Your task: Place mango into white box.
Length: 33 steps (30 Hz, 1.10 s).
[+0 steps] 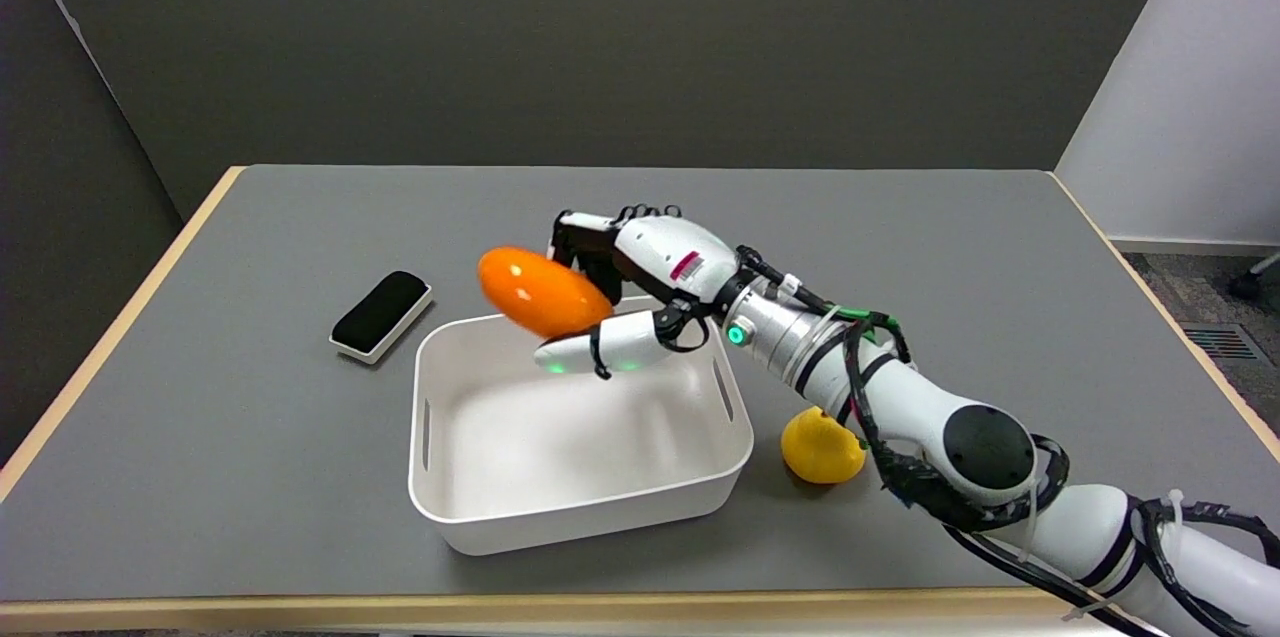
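An orange mango [540,291] hangs in the air over the far rim of the white box [600,507]. My right hand [630,292] holds it, with the thumb under the fruit and the fingers behind it. The hand reaches in from the lower right, above the box's far right corner. The box is an open rectangular tub with slot handles, standing near the table's front edge; nothing lies inside it. The mango's far side is hidden by my fingers.
A yellow lemon [820,447] lies on the grey table [250,477] just right of the box, partly under my forearm. A black-topped eraser block [381,314] sits to the left of the box.
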Motion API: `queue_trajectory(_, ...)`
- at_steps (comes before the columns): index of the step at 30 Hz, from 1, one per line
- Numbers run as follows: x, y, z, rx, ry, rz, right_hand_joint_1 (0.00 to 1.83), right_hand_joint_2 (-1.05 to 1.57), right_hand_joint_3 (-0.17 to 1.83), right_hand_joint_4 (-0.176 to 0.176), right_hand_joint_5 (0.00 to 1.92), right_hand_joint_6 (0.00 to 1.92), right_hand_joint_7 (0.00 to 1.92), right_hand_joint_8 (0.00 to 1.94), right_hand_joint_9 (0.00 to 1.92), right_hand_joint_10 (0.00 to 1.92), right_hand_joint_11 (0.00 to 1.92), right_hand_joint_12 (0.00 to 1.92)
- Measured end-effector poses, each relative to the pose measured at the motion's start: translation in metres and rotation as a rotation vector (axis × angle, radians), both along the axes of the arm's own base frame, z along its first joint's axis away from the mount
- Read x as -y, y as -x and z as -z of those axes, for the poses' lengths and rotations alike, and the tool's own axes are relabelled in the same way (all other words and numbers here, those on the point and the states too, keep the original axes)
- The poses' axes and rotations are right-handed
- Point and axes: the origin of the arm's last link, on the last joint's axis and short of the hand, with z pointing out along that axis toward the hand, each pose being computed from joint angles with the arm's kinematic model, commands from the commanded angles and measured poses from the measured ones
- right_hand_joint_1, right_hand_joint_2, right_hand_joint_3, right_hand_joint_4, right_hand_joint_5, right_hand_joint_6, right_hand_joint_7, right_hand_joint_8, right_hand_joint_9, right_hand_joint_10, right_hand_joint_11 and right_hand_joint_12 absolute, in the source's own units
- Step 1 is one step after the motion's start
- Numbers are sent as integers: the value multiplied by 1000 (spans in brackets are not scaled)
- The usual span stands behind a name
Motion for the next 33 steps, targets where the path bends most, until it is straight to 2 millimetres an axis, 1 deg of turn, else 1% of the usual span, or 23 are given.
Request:
queue_trajectory(3,-2,0,2,29,-41,25,903,1134,375,53,644,1561,660,1803,808,1380,347,1921)
queue_trajectory(5,-3,0,2,49,-69,39,922,1169,325,-2,632,1572,642,1815,816,1331,315,1921)
queue_trajectory(6,-4,-1,2,61,-84,47,929,1204,293,-49,605,1605,579,1846,783,1357,182,1921)
queue_trajectory(7,-4,-1,2,72,-96,52,932,1215,284,-67,595,1617,554,1858,767,1377,138,1921)
queue_trajectory(8,-5,-2,3,85,-110,59,936,1219,281,-76,590,1621,541,1862,758,1393,124,1921)
queue_trajectory(9,-6,-3,2,99,-124,65,985,1274,201,-107,563,1578,541,1889,730,1411,108,1921)
queue_trajectory(10,-6,-3,2,108,-136,69,1050,1346,93,-145,528,1517,545,1922,695,1429,91,1921)
queue_trajectory(11,-7,-4,2,116,-145,73,1025,1352,95,-128,514,1552,499,1920,661,1484,60,1917)
queue_trajectory(12,-7,-4,1,125,-154,75,934,1309,178,-71,517,1656,418,1890,628,1563,20,1911)
queue_trajectory(13,-8,-5,1,133,-164,78,835,1187,346,-35,468,1473,351,1694,545,1518,-1,1910)
queue_trajectory(14,-8,-5,1,139,-170,79,736,996,585,-23,370,1020,302,1348,417,1354,-1,1915)
queue_trajectory(15,-9,-5,0,151,-180,83,628,788,846,-9,264,525,249,970,277,1174,-1,1921)
queue_trajectory(17,-10,-5,-2,173,-198,89,554,767,853,3,191,373,239,554,209,920,-1,1802)
queue_trajectory(19,-10,-4,-4,201,-218,98,399,648,975,17,73,296,89,120,45,537,-1,1339)
queue_trajectory(20,-11,-4,-4,215,-228,102,373,644,977,17,52,303,40,142,20,415,-1,1157)
queue_trajectory(21,-11,-3,-6,228,-236,104,353,642,977,16,36,309,2,160,1,322,-1,1016)
queue_trajectory(22,-11,-2,-6,240,-246,105,361,636,979,20,31,307,-1,140,-1,276,-1,963)
queue_trajectory(23,-12,-2,-8,252,-256,104,370,631,981,24,28,304,-1,118,-1,240,-1,925)
queue_trajectory(25,-12,-1,-10,268,-269,98,357,625,892,25,42,300,-1,94,-1,195,-1,911)
queue_trajectory(26,-13,-1,-11,280,-280,89,364,616,894,24,40,308,-1,86,0,178,-1,884)
queue_trajectory(28,-14,0,-13,295,-291,74,395,594,967,21,25,337,0,76,2,161,-1,811)
queue_trajectory(32,-15,1,-20,338,-304,34,376,588,958,19,31,350,6,89,2,172,-1,806)
queue_trajectory(33,-15,1,-22,351,-303,22,360,609,908,20,44,330,3,110,1,177,-1,807)
